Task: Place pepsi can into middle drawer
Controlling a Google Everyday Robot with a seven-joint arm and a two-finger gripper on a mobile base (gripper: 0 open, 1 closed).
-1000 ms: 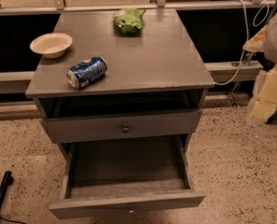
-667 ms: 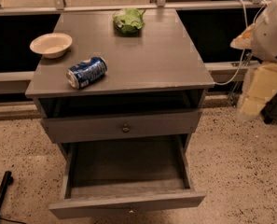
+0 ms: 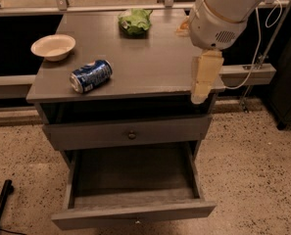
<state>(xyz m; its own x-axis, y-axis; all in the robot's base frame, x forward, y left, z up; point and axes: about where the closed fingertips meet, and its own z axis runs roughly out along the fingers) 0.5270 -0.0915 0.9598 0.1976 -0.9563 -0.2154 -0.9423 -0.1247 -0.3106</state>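
The pepsi can (image 3: 91, 75) lies on its side on the front left of the grey cabinet top (image 3: 150, 62), blue with white and red markings. The middle drawer (image 3: 133, 182) is pulled out below, open and empty inside. My gripper (image 3: 204, 80) hangs from the white arm (image 3: 223, 11) over the top's front right corner, well to the right of the can and not touching it.
A beige bowl (image 3: 53, 46) sits at the top's left, behind the can. A green bag (image 3: 135, 21) lies at the back. A shut drawer front with a round knob (image 3: 130, 133) is above the open drawer. A black pole (image 3: 0, 204) leans at the lower left. A cable (image 3: 267, 43) hangs at the right.
My arm has swung left from the right edge of view, and the gripper now hangs over the cabinet's front right corner. The can, bowl and drawers have not moved.
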